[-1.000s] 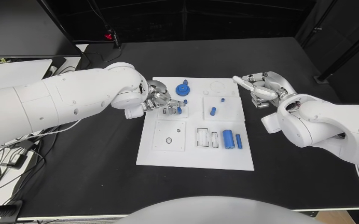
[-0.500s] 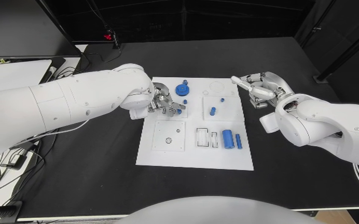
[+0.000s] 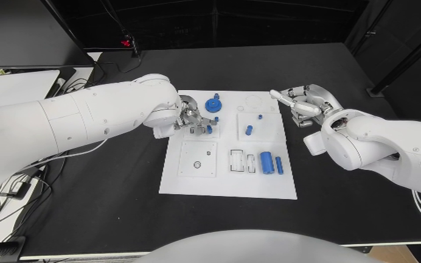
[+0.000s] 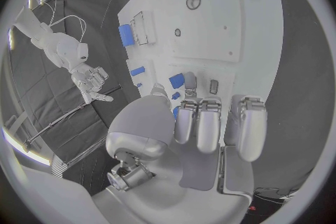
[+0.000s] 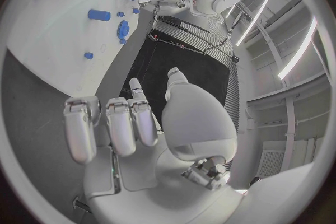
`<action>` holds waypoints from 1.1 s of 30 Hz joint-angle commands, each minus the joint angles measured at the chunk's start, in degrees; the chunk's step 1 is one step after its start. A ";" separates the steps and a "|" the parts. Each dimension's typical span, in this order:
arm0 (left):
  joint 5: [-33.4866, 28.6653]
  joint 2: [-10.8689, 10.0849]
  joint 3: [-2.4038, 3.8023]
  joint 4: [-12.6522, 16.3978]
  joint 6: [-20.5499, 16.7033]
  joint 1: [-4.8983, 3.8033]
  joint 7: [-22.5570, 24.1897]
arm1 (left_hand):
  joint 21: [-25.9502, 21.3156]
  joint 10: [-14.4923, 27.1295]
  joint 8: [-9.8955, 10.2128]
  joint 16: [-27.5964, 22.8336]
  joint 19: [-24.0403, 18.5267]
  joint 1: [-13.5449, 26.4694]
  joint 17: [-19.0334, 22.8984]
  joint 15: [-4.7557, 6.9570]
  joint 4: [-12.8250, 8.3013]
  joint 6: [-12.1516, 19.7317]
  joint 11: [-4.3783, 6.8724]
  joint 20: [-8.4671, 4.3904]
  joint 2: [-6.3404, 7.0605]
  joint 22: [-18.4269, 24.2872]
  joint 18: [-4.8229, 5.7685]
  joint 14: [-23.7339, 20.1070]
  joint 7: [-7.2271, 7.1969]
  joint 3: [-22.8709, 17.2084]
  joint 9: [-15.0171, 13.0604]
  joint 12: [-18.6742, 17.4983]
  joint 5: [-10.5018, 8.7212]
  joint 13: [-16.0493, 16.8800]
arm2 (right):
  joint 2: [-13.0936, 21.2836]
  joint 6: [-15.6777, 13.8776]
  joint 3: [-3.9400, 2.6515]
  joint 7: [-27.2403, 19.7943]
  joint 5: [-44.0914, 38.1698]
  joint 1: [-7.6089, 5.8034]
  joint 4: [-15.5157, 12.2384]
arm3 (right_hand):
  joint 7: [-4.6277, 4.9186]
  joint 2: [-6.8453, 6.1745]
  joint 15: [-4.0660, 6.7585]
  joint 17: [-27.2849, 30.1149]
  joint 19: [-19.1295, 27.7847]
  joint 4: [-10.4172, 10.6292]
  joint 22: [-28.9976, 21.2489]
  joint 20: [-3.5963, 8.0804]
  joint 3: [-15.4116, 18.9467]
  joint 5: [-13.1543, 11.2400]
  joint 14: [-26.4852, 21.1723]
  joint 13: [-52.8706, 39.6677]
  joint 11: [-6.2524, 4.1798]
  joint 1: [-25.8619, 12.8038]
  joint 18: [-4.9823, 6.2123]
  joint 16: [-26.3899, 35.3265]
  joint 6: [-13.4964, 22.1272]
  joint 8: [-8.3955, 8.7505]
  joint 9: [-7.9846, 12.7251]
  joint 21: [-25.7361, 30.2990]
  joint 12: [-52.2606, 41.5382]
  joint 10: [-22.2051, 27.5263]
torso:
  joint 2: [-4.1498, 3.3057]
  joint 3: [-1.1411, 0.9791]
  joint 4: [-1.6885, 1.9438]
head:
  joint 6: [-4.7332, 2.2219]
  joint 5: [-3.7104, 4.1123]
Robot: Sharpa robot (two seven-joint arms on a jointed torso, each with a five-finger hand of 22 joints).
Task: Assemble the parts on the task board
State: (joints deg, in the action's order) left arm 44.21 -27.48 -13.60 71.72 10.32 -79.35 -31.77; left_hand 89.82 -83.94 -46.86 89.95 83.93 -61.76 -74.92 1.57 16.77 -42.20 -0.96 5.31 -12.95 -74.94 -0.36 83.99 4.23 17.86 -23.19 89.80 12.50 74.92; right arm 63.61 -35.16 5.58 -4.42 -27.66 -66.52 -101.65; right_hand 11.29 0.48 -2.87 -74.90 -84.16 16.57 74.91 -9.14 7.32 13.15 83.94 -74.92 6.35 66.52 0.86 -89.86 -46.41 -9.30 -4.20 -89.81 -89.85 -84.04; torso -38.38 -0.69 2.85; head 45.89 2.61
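The white task board [image 3: 198,184] lies mid-table. My left hand [image 3: 190,119] is over its far left part, fingers bent and spread apart. Its fingertips [image 4: 189,79] reach a small blue peg [image 3: 208,129] that stands in the board; whether they grip it is unclear. A blue round part [image 3: 213,105] sits just beyond the hand. Another blue peg [image 3: 248,130] stands on a square inset. A blue cylinder [image 3: 266,162] and a thin blue bar [image 3: 279,165] lie near the right edge. My right hand [image 3: 297,105] hovers off the board's far right corner, fingers apart and empty.
The black table [image 3: 105,202] surrounds the board. A square inset with a small hole [image 3: 198,158] and two rectangular slots [image 3: 238,161] are on the near half of the board. Cables and white equipment [image 3: 26,83] lie at the table's left edge.
My left arm has swung slightly closer to the board while its hand stays at the small blue peg. The right hand has barely moved. The blue parts lie where they were.
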 commanded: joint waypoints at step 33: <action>-0.15 3.16 0.06 -3.87 2.66 0.53 0.53 | 0.18 -6.06 -0.33 0.05 6.07 -1.81 -15.08 0.62 -0.21 -0.59 0.62 -0.65 -1.25 -15.06 0.36 6.01 -0.41 -0.06 -2.95 0.20 -0.20 15.08 | -0.78 1.67 0.02 1.53 0.10 0.01 0.70 | 0.10 -0.18 -0.46 -15.10 -5.84 -0.15 15.09 -0.41 0.71 -0.17 6.06 -15.08 0.58 1.55 -0.86 -0.14 0.72 -0.73 0.08 -0.19 -0.15 -5.96 | 0.05 -0.09 0.03 | 0.36 0.36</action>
State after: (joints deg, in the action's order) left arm 44.12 -24.38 -13.59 67.89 12.05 -78.76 -31.16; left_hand 89.82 -84.01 -46.86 89.95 84.13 -62.91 -74.91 1.96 16.61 -42.61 -0.89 5.10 -14.29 -74.92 -0.37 84.01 3.82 18.02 -26.09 89.81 12.19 75.08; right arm 62.86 -33.93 5.62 -2.90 -27.64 -66.46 -100.83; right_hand 11.33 0.32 -2.86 -74.94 -84.15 16.49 74.91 -9.13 7.71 13.16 83.94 -74.91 6.56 67.42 0.86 -89.86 -46.04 -9.76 -4.19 -89.81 -89.85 -83.83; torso -38.30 -0.74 2.82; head 46.24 2.93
